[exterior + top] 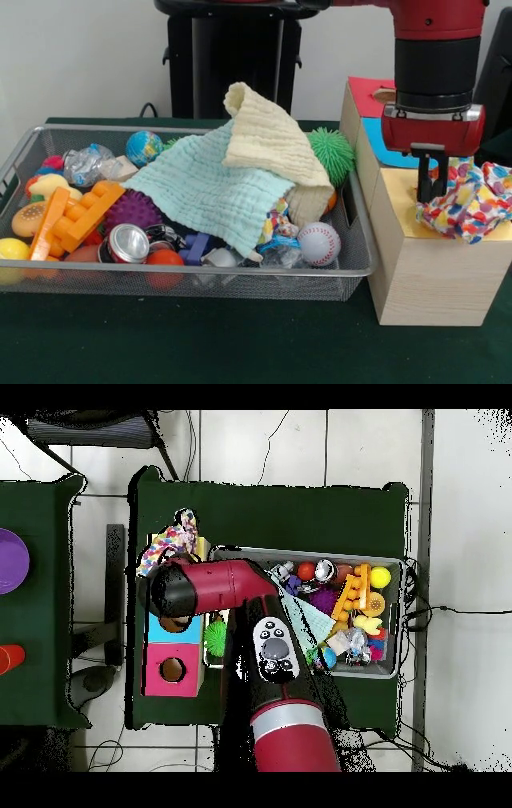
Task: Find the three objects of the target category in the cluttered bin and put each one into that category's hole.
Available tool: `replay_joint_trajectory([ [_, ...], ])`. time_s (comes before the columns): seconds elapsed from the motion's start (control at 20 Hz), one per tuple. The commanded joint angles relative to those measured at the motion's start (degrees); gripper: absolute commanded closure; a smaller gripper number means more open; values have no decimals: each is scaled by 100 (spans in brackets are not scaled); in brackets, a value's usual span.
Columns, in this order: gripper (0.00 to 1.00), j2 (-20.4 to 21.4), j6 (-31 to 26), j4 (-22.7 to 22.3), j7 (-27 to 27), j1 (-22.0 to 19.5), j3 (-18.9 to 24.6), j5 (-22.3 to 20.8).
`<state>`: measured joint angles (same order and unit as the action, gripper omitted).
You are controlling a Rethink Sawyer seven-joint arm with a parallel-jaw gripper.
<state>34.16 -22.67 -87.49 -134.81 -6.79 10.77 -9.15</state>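
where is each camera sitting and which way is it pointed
Front view: across the table, facing the robot; shows the bin, the polka-dot cloth on the yellow-topped box, and the gripper coming down onto that cloth.
Overhead view: above the table, looking straight down; the red arm reaches up from the bottom.
Both show the bin, boxes and polka-dot cloth.

Dotted cloth (472, 204) bunched on yellow box top (498, 233), covering hole; another dotted piece (274, 222) in bin (356, 264) under mint cloth.
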Motion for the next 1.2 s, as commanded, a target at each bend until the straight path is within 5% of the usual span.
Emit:
replay_joint_trajectory([
  [0.05,100,-714,-1282,-130,183,27,392,118],
  [0.15,100,-784,-1804,33,278,114,288,91],
  [0.55,100,-916,-2158,630,100,725,-488,-463],
  [0.85,100,-1104,-2491,1010,360,736,-538,-525],
  [1.2,100,-1000,-2204,973,-110,796,-660,-386],
])
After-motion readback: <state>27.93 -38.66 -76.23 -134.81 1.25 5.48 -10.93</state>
